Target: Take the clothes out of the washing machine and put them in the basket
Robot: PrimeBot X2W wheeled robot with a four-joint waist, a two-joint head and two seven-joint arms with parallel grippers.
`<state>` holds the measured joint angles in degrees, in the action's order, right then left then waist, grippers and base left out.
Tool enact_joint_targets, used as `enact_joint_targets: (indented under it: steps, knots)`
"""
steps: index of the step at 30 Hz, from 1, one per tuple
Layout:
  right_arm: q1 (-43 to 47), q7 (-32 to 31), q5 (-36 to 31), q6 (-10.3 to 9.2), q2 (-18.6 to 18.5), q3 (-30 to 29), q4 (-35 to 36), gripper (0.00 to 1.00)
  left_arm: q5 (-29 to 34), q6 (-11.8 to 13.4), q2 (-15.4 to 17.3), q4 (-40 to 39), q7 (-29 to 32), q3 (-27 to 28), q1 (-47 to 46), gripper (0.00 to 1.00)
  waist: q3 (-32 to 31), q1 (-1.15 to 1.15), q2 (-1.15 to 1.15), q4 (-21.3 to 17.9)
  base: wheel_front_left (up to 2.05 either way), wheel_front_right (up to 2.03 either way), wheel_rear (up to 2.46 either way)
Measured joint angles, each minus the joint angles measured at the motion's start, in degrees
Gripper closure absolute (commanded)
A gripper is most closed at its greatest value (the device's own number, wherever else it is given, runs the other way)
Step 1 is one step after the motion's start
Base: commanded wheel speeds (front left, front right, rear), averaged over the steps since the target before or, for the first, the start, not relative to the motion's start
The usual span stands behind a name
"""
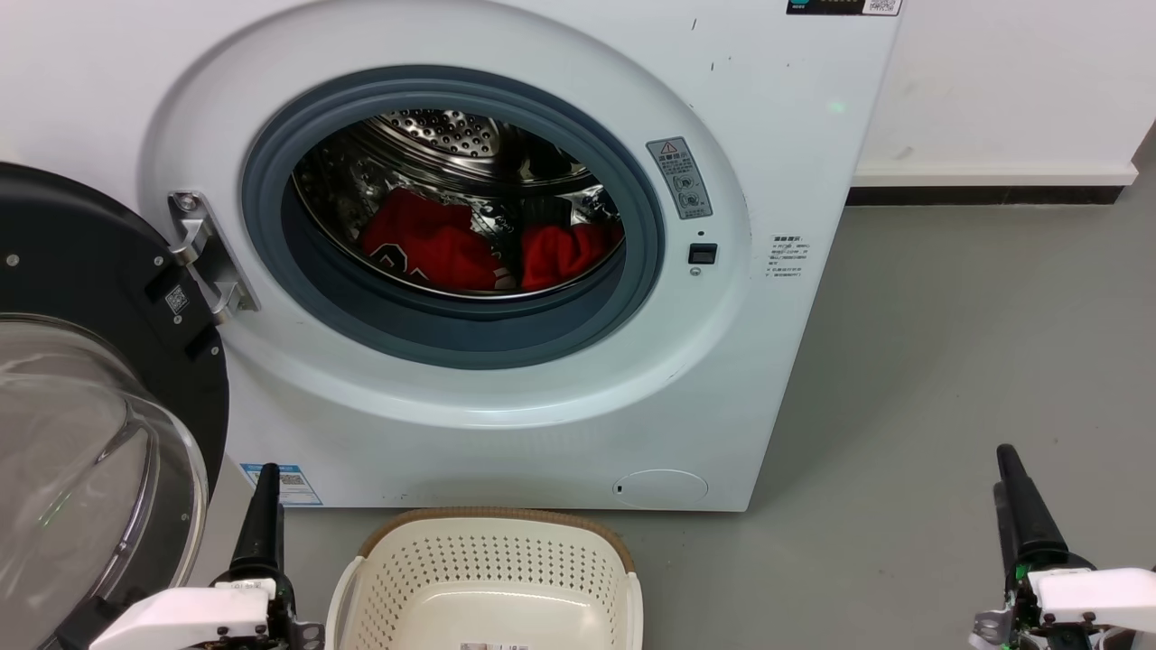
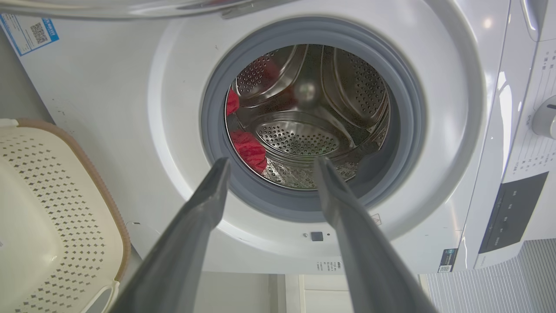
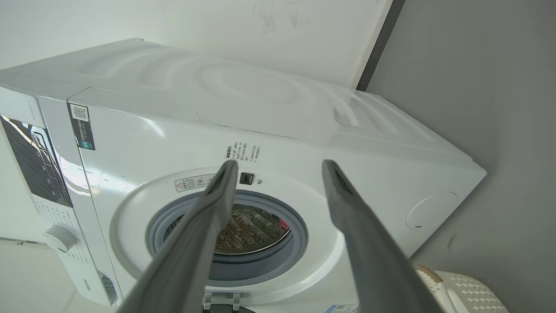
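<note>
Washing machine, white and front-loading, stands with its black-rimmed glass door swung wide to the left. Cream perforated basket sits on the grey floor just in front of it. Red clothes lie in two heaps low in the steel drum. Left gripper and right gripper each have their fingers spread apart, holding nothing, outside the opening.

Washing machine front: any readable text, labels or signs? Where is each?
Nothing legible enough to quote.
Grey sticker right of the door ring: warning triangle, text too small.
Printed block on the washing machine front: too small.
Blue-edged label, lower left: QR code, text blurred.
Door-rim sticker: QR code only.
Top-edge label: QR code, text blurred.
</note>
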<state>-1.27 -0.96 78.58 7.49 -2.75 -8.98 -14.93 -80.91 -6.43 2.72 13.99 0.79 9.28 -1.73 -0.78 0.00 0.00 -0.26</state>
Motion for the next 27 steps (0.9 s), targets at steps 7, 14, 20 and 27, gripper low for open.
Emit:
enact_joint_targets:
  steps: [7, 14, 20, 27]
  knots:
    - [0.10, 1.58, -13.39, 0.00, 0.02, -1.00, 3.57, 0.00, 7.40, 2.25, -0.01, -4.24, -1.56, 0.68, 0.40, 0.00, -0.22, 0.00, 0.00, -0.03, 0.00, 0.00, 0.00]
    - [0.64, 3.04, -28.36, 0.00, 0.04, 0.66, 9.33, 0.00, 15.99, 5.56, 0.00, -9.50, -3.08, -0.36, 1.48, 0.00, -0.32, 0.00, 0.00, -0.10, 0.00, 0.00, 0.00]
    - [1.51, 4.26, -36.89, 0.00, 0.04, 1.37, 12.41, 0.00, 23.30, 6.53, 0.01, -12.90, -4.22, -2.41, 2.52, 0.00, -0.39, 0.00, 0.00, -0.21, 0.00, 0.00, 0.00]
    - [2.01, 5.54, -44.79, 0.00, 0.04, 2.01, 14.91, 0.00, 32.44, 9.64, 0.02, -16.11, -5.54, -4.90, 3.42, 0.00, -0.54, 0.00, 0.00, -0.30, 0.00, 0.00, 0.00]
